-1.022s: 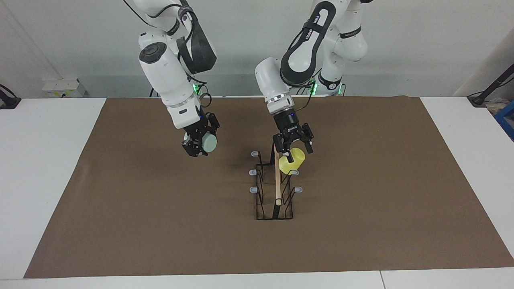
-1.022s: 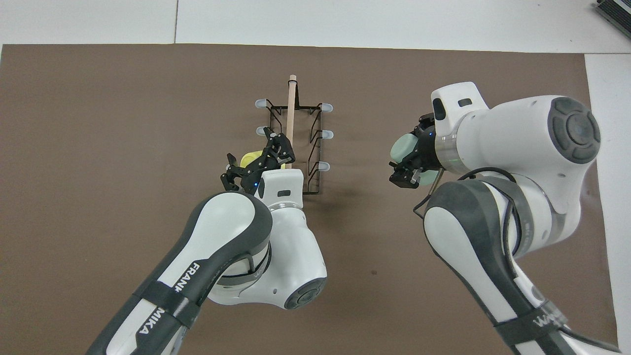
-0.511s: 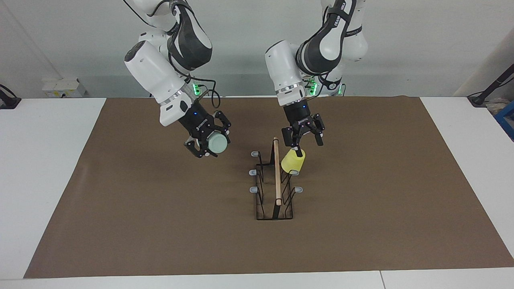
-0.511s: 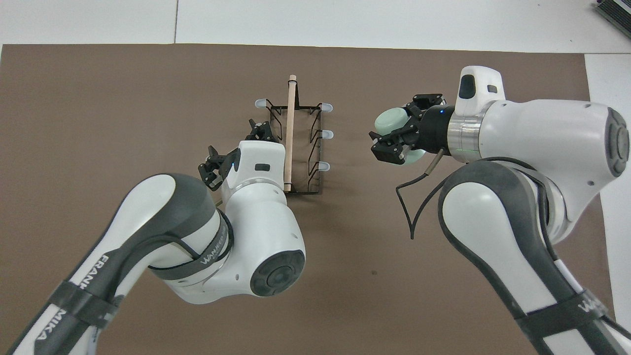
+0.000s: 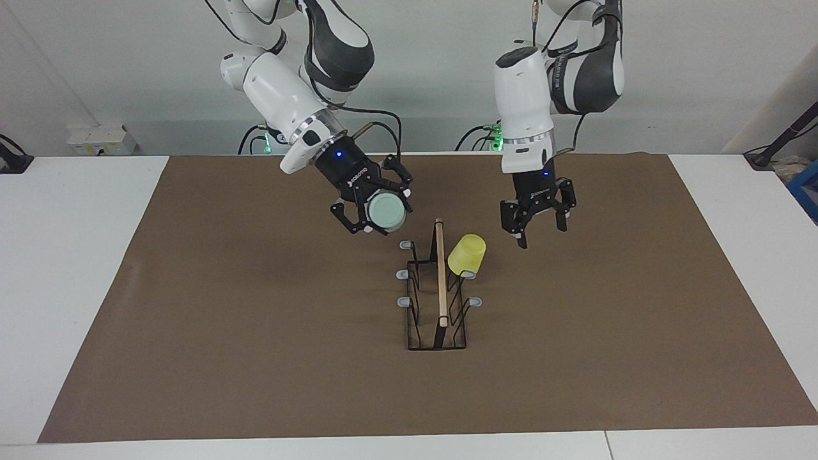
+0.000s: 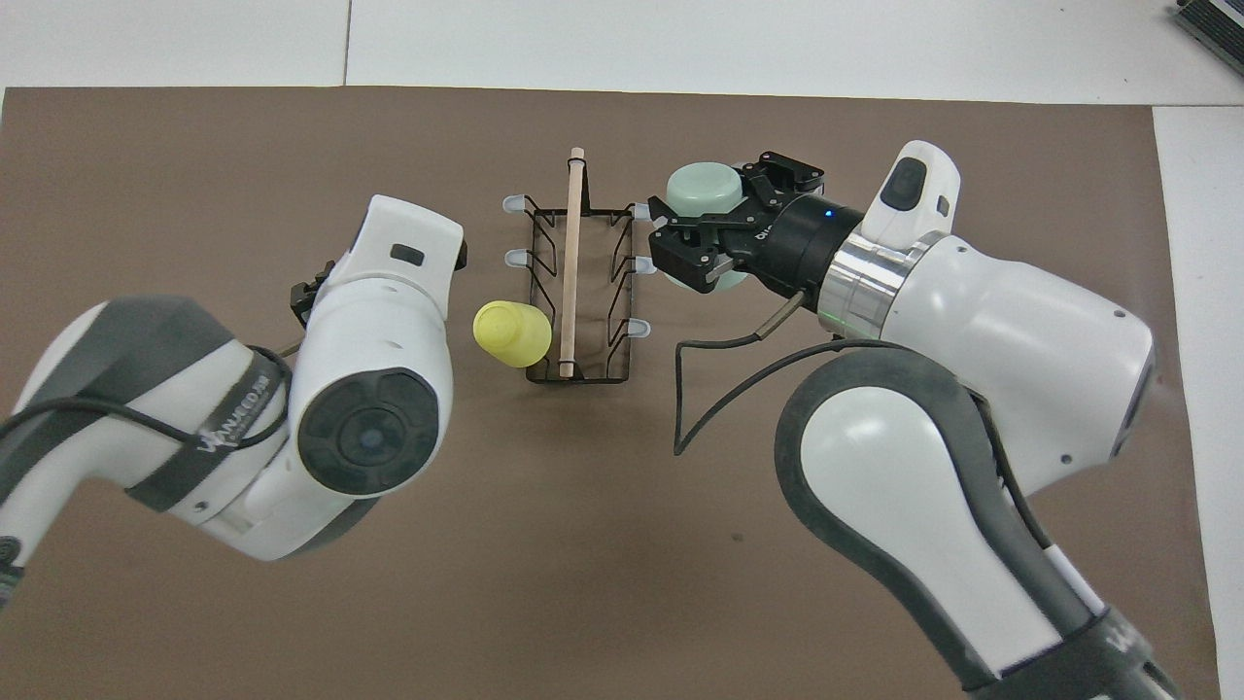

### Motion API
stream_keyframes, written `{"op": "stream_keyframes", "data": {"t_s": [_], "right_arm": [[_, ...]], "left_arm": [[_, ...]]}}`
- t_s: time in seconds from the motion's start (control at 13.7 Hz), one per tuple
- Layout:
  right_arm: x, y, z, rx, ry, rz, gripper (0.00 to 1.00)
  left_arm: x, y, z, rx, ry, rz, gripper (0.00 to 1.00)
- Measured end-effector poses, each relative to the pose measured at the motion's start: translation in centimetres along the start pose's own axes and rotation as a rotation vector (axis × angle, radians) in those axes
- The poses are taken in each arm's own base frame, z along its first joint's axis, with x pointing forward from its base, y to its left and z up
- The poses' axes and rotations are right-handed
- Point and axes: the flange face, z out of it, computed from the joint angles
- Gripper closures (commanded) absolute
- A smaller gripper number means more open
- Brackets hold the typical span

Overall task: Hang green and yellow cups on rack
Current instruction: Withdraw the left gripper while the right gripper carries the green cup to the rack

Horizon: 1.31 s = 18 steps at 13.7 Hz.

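Jaws first: the left gripper (image 5: pixel 540 220) has its jaws spread open with nothing between them, and it hangs above bare brown mat (image 5: pixel 255 332) beside the rack, toward the left arm's end of the tabletop (image 5: pixel 70 268). In the overhead view this gripper is almost wholly hidden under its own white wrist.

Next along is the yellow cup (image 5: pixel 466 253), which sits upside down and tilted on a side prong of the rack (image 5: pixel 438 300), on the side facing the left arm. It hangs on the prong closest to the robots' edge of the tabletop. The open gripper is clear of the cup, not touching it. From overhead, the yellow cup (image 6: pixel 511 332) shows just beside the black wire frame.

The rack (image 6: pixel 579 282) stands near the middle of the mat, its long light wooden bar running from the robots' edge toward the opposite edge, with grey-tipped prongs sticking out on both sides.

Last comes the right gripper (image 5: pixel 374 207), whose jaws are closed around the green cup (image 5: pixel 386 213), gripping it by its sides. It holds the cup in the air, tipped on its side, its round end toward the facing camera. From overhead, the right gripper (image 6: pixel 714 233) and the green cup (image 6: pixel 707 199) show just beside the prongs on the rack's right-arm side; the cup is held well above the rack and touches no prong.
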Motion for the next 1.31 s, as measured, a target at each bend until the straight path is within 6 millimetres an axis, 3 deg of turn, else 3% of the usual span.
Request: {"op": "stream_keyframes", "data": {"t_s": [0.22, 0.44, 0.66, 0.8, 1.1, 1.31], "right_arm": [[-0.1, 1.7, -1.1, 0.039, 0.112, 0.002, 1.0], [0.6, 3.1, -2.3, 0.097, 0.192, 0.001, 1.0], [0.7, 3.8, -3.1, 0.11, 0.234, -0.007, 1.0], [0.6, 4.3, -3.5, 0.109, 0.236, -0.016, 1.0], [0.5, 5.5, -4.1, 0.104, 0.243, -0.039, 1.0], [0.0, 7.8, -5.1, 0.136, 0.258, -0.074, 1.0]], "left_arm": [[3.1, -5.9, 0.5, -0.075, -0.09, 0.082, 0.0], [5.0, -11.9, 1.5, -0.137, -0.216, 0.18, 0.0], [7.3, -18.7, 1.0, -0.193, -0.319, 0.265, 0.0], [8.3, -22.0, -0.3, -0.198, -0.386, 0.301, 0.0], [10.3, -24.6, -3.4, -0.192, -0.474, 0.337, 0.0], [11.2, -24.6, -3.5, -0.185, -0.486, 0.341, 0.0]]}}
